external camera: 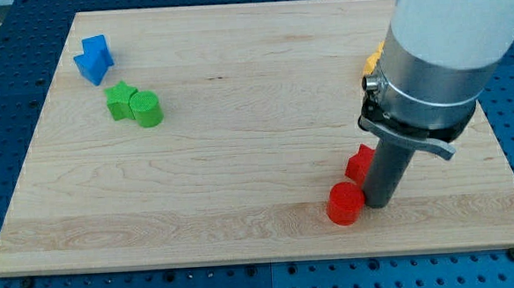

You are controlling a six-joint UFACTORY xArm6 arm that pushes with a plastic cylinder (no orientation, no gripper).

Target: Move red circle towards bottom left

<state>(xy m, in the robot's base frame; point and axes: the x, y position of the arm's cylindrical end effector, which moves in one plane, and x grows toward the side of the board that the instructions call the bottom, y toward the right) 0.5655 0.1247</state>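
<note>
Red circle sits near the wooden bench's bottom edge, blue pegboard around it. My tip, a plain rod with no hand, touches the circle's right side.

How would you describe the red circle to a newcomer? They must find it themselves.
Start at the wooden board, lower right, where my tip meets it. The red circle sits just left of my tip. Unlike the angular red block behind it, it is a round puck.
</note>
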